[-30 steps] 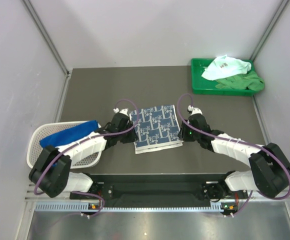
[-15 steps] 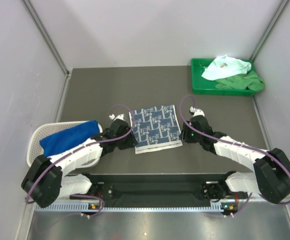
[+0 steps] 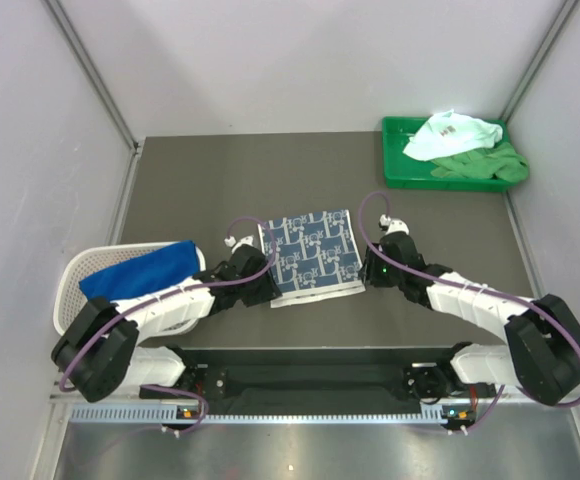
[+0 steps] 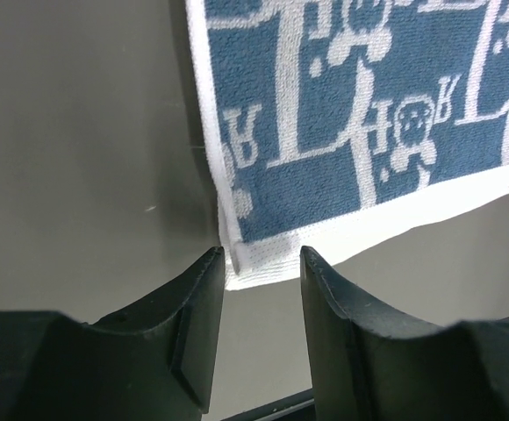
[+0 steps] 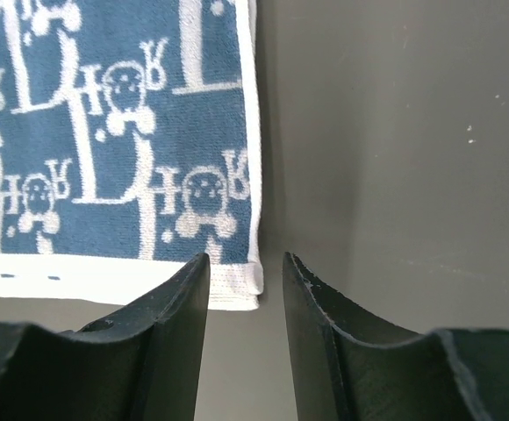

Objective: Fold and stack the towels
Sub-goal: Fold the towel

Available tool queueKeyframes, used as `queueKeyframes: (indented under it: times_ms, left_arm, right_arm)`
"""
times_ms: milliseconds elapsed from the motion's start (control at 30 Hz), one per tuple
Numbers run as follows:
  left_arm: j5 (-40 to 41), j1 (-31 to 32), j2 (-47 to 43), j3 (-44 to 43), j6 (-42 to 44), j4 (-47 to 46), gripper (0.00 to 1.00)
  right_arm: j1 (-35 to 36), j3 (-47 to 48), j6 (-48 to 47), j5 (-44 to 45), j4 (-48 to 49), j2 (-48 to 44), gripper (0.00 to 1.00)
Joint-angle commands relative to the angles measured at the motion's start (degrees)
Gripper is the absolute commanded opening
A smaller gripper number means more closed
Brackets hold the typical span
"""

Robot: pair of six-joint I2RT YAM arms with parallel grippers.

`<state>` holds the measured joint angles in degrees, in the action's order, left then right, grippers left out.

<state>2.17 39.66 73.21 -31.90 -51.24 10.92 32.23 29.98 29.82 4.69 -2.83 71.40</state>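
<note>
At the far left, a white mesh basket [image 3: 68,290] holds a royal blue towel [image 3: 135,272], loosely rolled and plush-looking. Just right of it, the left gripper [image 4: 261,263] is low over the dark matte table [image 3: 190,180], its two black fingers [image 4: 193,324] apart and straddling the near-left corner of the printed towel [image 3: 312,255], with nothing held between them. This towel lies flat and roughly square at the middle of the table. It is navy terry with white letters and small bear faces, bordered by a white hemmed band. It should be light, limp and slightly grippy rather than slick, so it will sag and drag if lifted by one corner only. The two near corners on the white hem look like the places to pinch, both raised together. At the left corner the hem appears doubled, though I cannot tell from this angle whether the cloth is already folded once. The right gripper [image 5: 246,265] mirrors the left, its fingers parted either side of the near-right corner and gripping nothing. In the far right corner, a rigid green plastic tray [image 3: 395,165] holds a crumpled mint towel [image 3: 455,133] lying on a rumpled green towel [image 3: 490,165], both soft and unfolded.
</note>
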Motion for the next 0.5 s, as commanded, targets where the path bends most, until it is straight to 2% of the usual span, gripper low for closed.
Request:
queueKeyframes:
  times_ms: [0, 233, 467]
  left_arm:
    - [-0.4, 0.5, 1.1, 0.0, -1.0, -4.1, 0.45]
    - [-0.6, 0.6, 1.6, 0.0, -1.0, -4.7, 0.40]
    - [-0.7, 0.7, 1.8, 0.2, -1.0, -4.9, 0.22]
  right_arm:
    - [0.8, -0.4, 0.2, 0.4, 2.2, 0.8, 0.39]
    - [0.8, -0.4, 0.3, 0.3, 2.4, 1.5, 0.40]
    - [0.8, -0.4, 0.4, -0.1, 2.4, 2.3, 0.40]
